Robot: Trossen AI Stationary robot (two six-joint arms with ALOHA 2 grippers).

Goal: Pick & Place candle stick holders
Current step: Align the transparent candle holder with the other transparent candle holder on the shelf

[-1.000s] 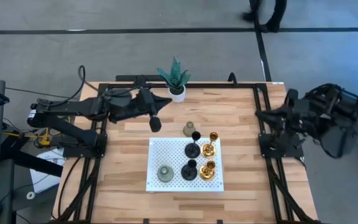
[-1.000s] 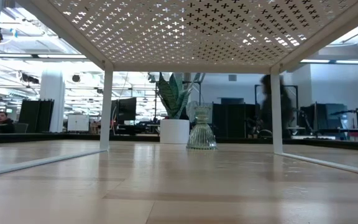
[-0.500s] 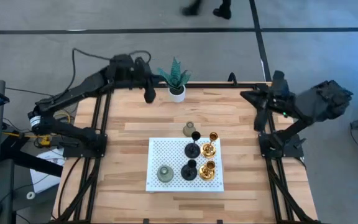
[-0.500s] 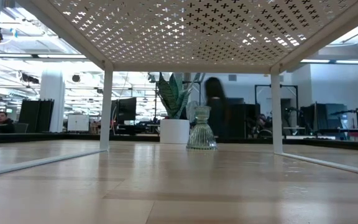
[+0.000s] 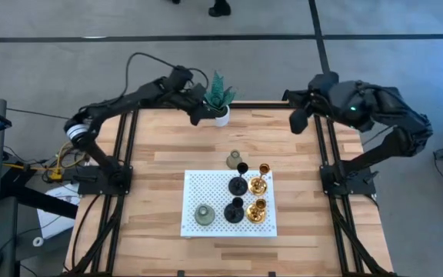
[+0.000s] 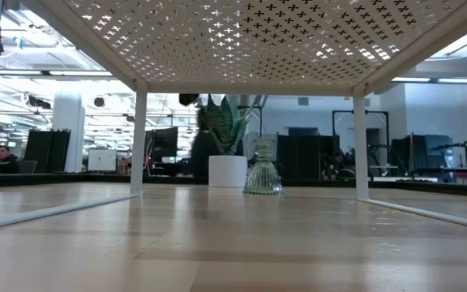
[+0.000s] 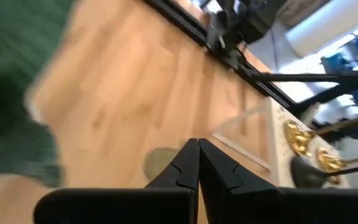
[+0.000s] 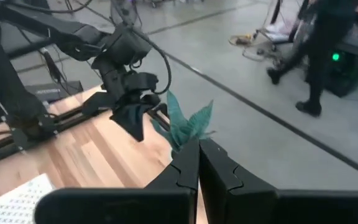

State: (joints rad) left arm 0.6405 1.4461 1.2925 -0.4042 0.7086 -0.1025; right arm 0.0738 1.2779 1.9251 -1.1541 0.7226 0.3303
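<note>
I count six candle stick holders. Five stand on the white perforated metal rack (image 5: 206,188) at the middle of the wooden desk (image 5: 160,192): two shiny gold stemmed holders (image 5: 258,196), one behind the other along its right side, two black stemmed holders with round bases (image 5: 237,198) just left of them, and one squat grey-green bell-shaped holder (image 5: 204,215) near the front left corner. The second grey-green ribbed bell-shaped holder (image 5: 234,160) sits on the bare desk, just beyond the rack's back edge, apart from it; from table height I see it (image 6: 263,168) beside the white pot of the spiky green plant (image 5: 218,98).

Neither arm has anything. My left gripper (image 5: 197,115) hangs at the back edge of the desk, next to the plant, its fingers (image 7: 188,168) pressed together and empty. My right gripper (image 5: 297,121) is up over the back right corner, well apart from the holders, fingers (image 8: 188,165) likewise together.

I judge this to be the reach before a pick, with the potted plant the likely target. Next I would need to part the left gripper's fingers, bring it in to the plant, and close them on it.
</note>
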